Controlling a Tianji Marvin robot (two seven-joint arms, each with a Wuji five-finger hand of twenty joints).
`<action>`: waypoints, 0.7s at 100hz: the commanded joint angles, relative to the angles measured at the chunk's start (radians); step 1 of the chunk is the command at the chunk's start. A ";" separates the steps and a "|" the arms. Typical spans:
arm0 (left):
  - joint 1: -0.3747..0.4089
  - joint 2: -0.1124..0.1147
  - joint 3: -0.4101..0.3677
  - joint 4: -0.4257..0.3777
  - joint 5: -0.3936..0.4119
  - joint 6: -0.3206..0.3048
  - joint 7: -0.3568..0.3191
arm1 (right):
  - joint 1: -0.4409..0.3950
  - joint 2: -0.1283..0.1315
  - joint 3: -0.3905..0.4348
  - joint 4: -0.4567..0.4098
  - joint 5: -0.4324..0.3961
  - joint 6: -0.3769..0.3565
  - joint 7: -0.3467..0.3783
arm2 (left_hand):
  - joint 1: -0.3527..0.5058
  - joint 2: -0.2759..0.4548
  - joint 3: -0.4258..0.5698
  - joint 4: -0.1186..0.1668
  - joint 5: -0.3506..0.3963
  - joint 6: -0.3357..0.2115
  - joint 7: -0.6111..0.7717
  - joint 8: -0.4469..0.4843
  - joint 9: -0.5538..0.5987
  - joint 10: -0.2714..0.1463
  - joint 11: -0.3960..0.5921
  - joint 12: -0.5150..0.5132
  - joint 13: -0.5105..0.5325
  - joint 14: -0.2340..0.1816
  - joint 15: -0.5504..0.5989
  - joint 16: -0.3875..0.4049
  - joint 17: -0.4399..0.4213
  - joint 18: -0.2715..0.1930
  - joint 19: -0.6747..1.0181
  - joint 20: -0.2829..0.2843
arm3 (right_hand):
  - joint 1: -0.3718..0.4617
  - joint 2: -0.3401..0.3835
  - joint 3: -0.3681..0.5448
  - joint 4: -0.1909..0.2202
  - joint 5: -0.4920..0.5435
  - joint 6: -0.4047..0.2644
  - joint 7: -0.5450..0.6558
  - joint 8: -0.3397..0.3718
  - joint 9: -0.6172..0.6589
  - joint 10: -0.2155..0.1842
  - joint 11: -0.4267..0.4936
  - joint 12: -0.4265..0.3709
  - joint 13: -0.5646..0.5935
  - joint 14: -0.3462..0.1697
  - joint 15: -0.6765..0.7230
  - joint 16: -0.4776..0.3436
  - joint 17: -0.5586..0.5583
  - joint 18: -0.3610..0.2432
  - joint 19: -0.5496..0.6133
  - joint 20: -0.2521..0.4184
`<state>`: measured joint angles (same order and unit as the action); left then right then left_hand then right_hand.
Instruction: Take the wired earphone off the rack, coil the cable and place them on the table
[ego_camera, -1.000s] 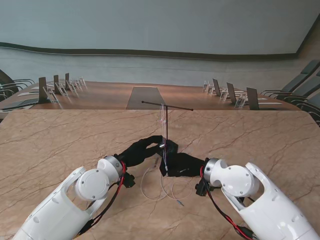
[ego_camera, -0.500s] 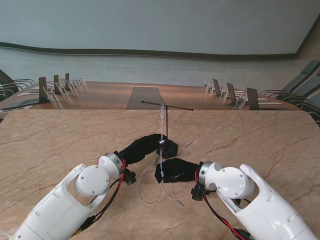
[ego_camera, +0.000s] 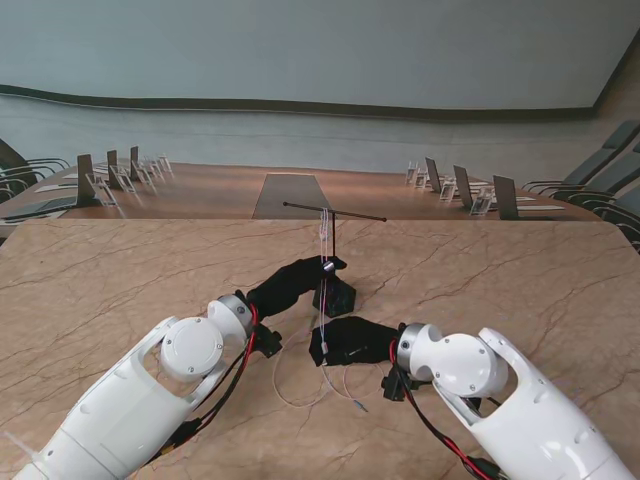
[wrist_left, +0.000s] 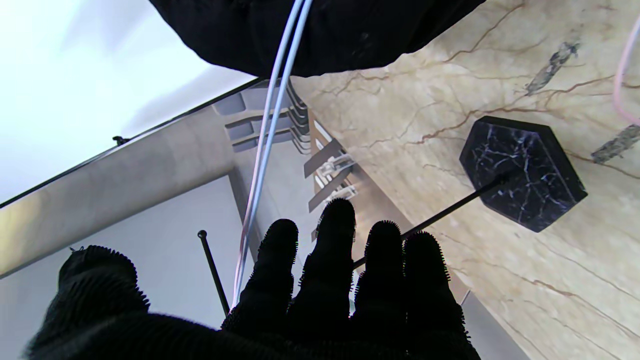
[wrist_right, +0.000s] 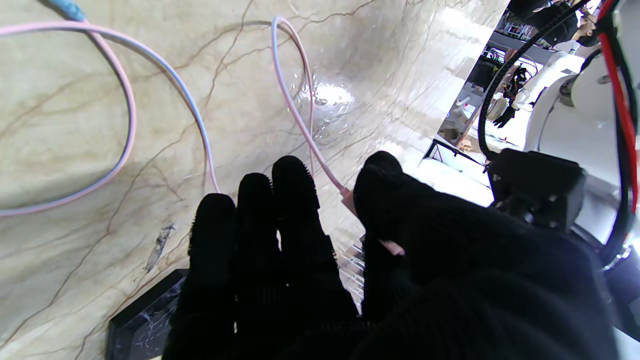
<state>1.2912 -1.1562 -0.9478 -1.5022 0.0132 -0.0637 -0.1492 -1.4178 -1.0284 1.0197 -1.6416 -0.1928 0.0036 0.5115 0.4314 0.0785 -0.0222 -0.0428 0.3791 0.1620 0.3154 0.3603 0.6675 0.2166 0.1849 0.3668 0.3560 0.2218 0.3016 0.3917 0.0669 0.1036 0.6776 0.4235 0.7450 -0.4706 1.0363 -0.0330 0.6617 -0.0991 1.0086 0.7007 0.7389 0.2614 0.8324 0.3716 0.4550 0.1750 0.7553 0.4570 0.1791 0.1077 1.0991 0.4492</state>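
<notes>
The left hand (ego_camera: 290, 283) has risen toward the rack (ego_camera: 333, 250), fingers spread and empty, to free the hanging earphone (ego_camera: 323, 228), while the right hand (ego_camera: 345, 340) pinches its cable (ego_camera: 300, 385) above the surface (ego_camera: 120, 280).

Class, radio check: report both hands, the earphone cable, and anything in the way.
Left hand open beside rack. Right hand shut on earphone cable. Cable hangs from rack crossbar, slack looped on table. Rack base close by.

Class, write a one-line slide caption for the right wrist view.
Gloved right hand pinching the pink earphone cable above the marble table.
</notes>
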 joint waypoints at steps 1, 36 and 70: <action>-0.003 -0.009 0.000 -0.003 -0.007 -0.003 -0.002 | -0.001 -0.002 -0.002 -0.009 -0.002 0.005 0.004 | -0.028 0.036 -0.010 -0.004 0.026 0.007 -0.031 0.003 0.017 0.010 0.014 -0.009 0.024 0.009 0.019 -0.004 0.000 -0.017 0.036 -0.018 | -0.001 0.021 0.041 0.055 0.129 -0.037 0.192 0.046 0.020 0.052 0.028 0.012 0.025 -0.004 0.032 0.013 0.005 -0.011 0.046 -0.013; -0.021 -0.015 0.003 0.000 -0.048 -0.033 -0.001 | 0.003 -0.003 0.002 -0.011 -0.004 0.012 0.003 | 0.000 0.058 -0.008 -0.004 0.008 -0.002 -0.018 0.008 0.069 0.007 0.033 -0.019 0.075 0.016 0.055 -0.014 0.052 -0.013 0.082 -0.019 | -0.004 0.016 0.045 0.056 0.128 -0.037 0.192 0.039 0.024 0.054 0.031 0.011 0.030 -0.001 0.035 0.014 0.007 -0.007 0.051 -0.014; -0.044 -0.026 0.015 0.013 -0.093 -0.056 0.004 | 0.016 -0.004 -0.005 -0.012 0.001 0.030 0.005 | 0.022 0.071 -0.014 -0.006 -0.007 -0.024 -0.002 0.013 0.061 0.010 0.041 -0.028 0.072 0.028 0.064 -0.031 0.058 -0.004 0.081 -0.029 | -0.006 0.011 0.050 0.055 0.130 -0.034 0.193 0.033 0.025 0.058 0.032 0.010 0.030 0.001 0.036 0.014 0.008 -0.004 0.054 -0.015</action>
<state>1.2490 -1.1719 -0.9341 -1.4863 -0.0685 -0.1135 -0.1474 -1.4031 -1.0287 1.0185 -1.6456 -0.1911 0.0269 0.5126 0.4515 0.1092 -0.0222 -0.0428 0.4010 0.1632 0.3154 0.3616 0.7211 0.2169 0.2114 0.3547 0.4226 0.2312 0.3486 0.3704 0.1210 0.1151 0.7308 0.4125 0.7353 -0.4796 1.0503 -0.0326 0.6682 -0.0987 1.0087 0.6963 0.7392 0.2641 0.8407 0.3716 0.4556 0.1777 0.7652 0.4574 0.1791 0.1102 1.1105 0.4479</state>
